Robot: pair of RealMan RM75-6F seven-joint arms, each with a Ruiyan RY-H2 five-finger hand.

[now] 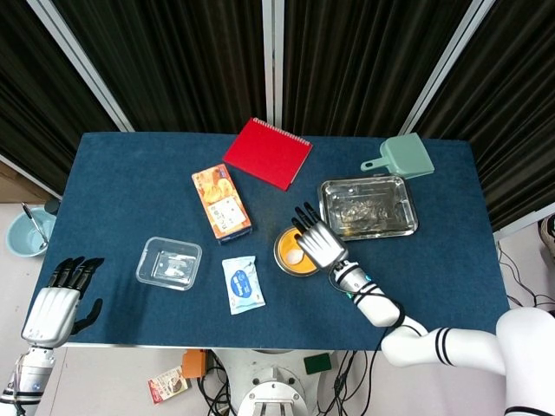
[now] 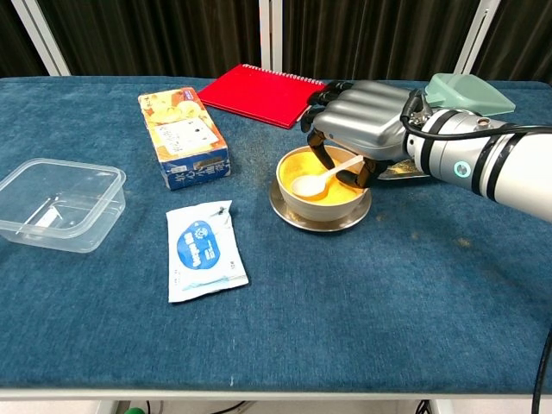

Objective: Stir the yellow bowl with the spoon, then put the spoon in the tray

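The yellow bowl [image 1: 289, 252] [image 2: 320, 203] stands on a metal saucer mid-table. A white spoon [image 1: 295, 256] [image 2: 310, 184] lies in it, with its handle leaning on the right rim. My right hand [image 1: 317, 243] [image 2: 366, 116] hovers over the bowl's right side. Its curled fingers and thumb reach down on either side of the handle, and I see no grip on it. The metal tray [image 1: 368, 206] sits just right of the bowl and is mostly hidden behind this hand in the chest view. My left hand [image 1: 56, 299] hangs open and empty over the table's front left corner.
A red notebook [image 1: 268, 152] [image 2: 263, 93] lies behind the bowl and an orange box [image 1: 222, 202] [image 2: 183, 138] to its left. A clear container [image 1: 168, 263] [image 2: 56, 205] and a white-blue packet [image 1: 243, 284] [image 2: 204, 250] lie front left. A green scoop [image 1: 401, 158] [image 2: 470, 90] sits beyond the tray.
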